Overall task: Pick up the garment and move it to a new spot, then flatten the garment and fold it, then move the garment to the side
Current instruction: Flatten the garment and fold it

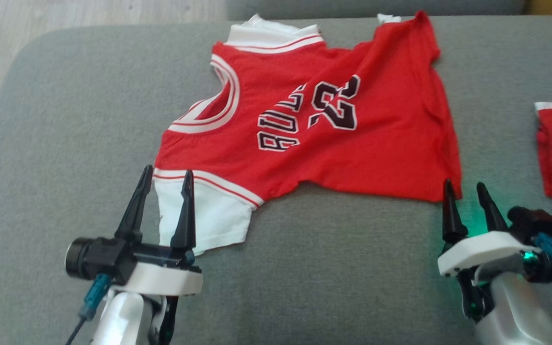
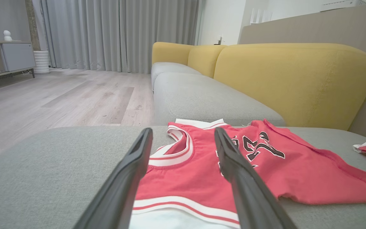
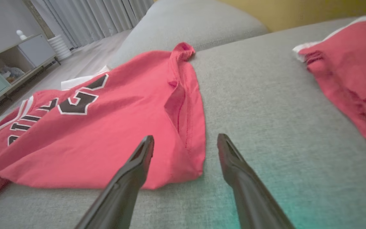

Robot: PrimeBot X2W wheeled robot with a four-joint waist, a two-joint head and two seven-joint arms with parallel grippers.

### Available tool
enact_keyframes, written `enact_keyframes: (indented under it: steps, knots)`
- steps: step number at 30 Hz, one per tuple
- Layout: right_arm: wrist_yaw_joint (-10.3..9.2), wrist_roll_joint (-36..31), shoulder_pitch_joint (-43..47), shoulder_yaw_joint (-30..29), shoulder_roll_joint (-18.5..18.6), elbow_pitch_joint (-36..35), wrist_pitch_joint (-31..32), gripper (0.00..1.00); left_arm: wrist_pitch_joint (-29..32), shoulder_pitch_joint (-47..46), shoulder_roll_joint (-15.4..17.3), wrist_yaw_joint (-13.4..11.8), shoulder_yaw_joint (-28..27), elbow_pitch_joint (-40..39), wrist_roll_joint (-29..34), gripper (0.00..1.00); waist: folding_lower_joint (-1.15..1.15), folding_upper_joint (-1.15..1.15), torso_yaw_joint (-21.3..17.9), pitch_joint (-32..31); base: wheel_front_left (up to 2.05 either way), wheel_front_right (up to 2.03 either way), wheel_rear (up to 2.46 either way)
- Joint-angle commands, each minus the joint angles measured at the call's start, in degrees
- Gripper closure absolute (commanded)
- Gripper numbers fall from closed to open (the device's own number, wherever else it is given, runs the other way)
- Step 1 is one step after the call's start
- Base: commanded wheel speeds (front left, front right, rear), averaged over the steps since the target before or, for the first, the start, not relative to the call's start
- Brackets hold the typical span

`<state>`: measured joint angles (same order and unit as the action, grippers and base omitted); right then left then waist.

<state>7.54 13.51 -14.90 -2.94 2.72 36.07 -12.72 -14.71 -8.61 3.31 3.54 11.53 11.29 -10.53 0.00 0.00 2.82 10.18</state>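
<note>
Lying spread out on the grey fabric sofa cushion (image 1: 328,268), the red-and-white basketball jersey (image 1: 304,134) sits under two sets of wide-apart, empty fingers: left gripper (image 1: 168,172) over its white end, right gripper (image 1: 463,184) straddling its hem corner.

A home living room is indicated: a grey sofa (image 2: 202,98) with yellow back cushions (image 2: 291,82) is set on a pale wooden floor (image 2: 59,101), long grey curtains (image 2: 106,31) are hung at the far left, and a low cabinet (image 2: 14,57) is placed beside them
</note>
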Motion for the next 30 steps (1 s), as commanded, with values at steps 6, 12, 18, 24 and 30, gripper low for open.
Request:
enact_keyframes:
  steps: [6,12,18,24,30]
  knots:
    - [-0.05,-2.8,-4.7,-0.2,0.2,6.8,0.9,0.0,-0.3,-3.1,0.2,0.4,-1.1,-0.8,0.4,0.0,0.0,0.0,1.9,1.2,0.0,0.0,0.0]
    - [-0.05,-3.5,-6.6,-0.7,0.2,13.6,0.5,0.69,-0.3,-3.1,0.1,0.5,-1.5,0.1,0.5,0.0,0.0,0.0,2.1,0.5,0.0,0.0,0.0]
    - [-0.05,-3.1,-7.9,-1.8,0.2,16.0,-1.3,1.0,-0.3,-1.9,1.2,-0.6,-2.5,3.4,1.3,0.0,0.0,0.0,0.4,-0.9,0.0,0.0,0.0]
    - [-0.05,-7.7,-9.1,-7.9,0.2,15.0,-2.1,1.0,4.7,-1.1,2.3,-1.6,-2.3,10.1,1.5,0.0,0.0,0.0,-1.1,-1.7,0.0,0.0,0.0]
    - [-0.05,-6.4,-9.3,-7.0,0.2,14.1,-2.2,1.0,9.2,-0.7,2.2,-0.2,-0.7,13.1,0.4,0.0,0.0,0.0,-1.6,-1.8,0.0,0.0,0.0]
